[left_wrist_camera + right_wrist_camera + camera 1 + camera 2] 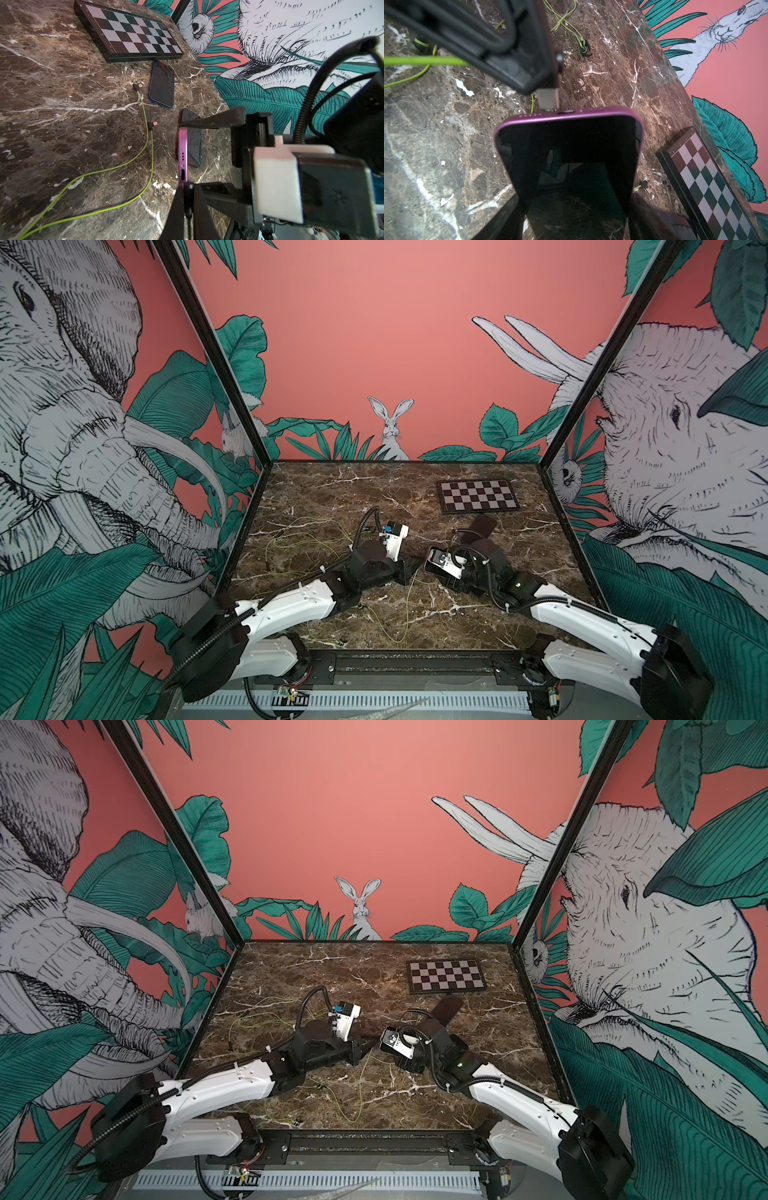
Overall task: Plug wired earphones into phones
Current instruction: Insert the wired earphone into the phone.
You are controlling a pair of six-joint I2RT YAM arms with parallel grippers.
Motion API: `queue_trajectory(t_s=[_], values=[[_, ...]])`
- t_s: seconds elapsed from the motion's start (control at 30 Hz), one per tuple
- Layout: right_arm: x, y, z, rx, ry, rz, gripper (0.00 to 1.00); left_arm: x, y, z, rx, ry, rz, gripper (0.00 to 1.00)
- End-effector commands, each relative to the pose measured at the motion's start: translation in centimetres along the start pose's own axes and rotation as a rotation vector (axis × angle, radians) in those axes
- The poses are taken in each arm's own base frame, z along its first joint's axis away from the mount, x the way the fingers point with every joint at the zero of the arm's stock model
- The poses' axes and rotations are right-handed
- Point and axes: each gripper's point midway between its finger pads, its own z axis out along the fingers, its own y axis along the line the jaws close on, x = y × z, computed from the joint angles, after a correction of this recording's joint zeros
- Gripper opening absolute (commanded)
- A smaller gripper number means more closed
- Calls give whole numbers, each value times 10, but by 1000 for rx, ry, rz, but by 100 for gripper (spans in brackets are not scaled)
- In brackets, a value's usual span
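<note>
— Phones first: where do we have them?

— We hold the purple-rimmed phone [569, 149] above the marble table [374, 489], near mid-frame in both top views. It is pinched across its width by the right gripper [575, 194], whose jaws stand wide around it. A blue-rimmed phone [162, 83] and a dark phone [194, 145] lie flat right of centre, just below the checkerboard plate [478, 495].

— And the earphones?

— Our left gripper [188, 195] is closed tight on one plug [549, 99]. The plug's metal tip sits just at the held phone's end edge, a little aside of the port slot [565, 112]. Whether it touches, we cannot tell. Two loose plugs [138, 85] lie beside the blue-rimmed phone. The yellow-green cords [307, 533] loop over the left half of the table.

— What room have we got?

— Painted walls [83, 448] close the left, right and far edges, and a black rail [415, 657] runs along the near one. Bare marble shows along the far edge, left of the plate.

— Arm poses?

— Our left arm [291, 605] and right arm [582, 614] come in from the lower corners, forearms low, wrists turned toward each other.
</note>
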Motion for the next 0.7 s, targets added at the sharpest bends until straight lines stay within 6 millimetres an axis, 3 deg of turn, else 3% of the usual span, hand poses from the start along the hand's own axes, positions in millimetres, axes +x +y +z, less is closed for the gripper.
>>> queue_trajectory(t_s=[0.0,0.67], values=[[-34,-17,-6,49,-113,1,66,-18,-12,-2,23,-55,11,0],[-40,-15,-10,38,-146,-3,65,-8,-4,4,-10,-12,33,0]])
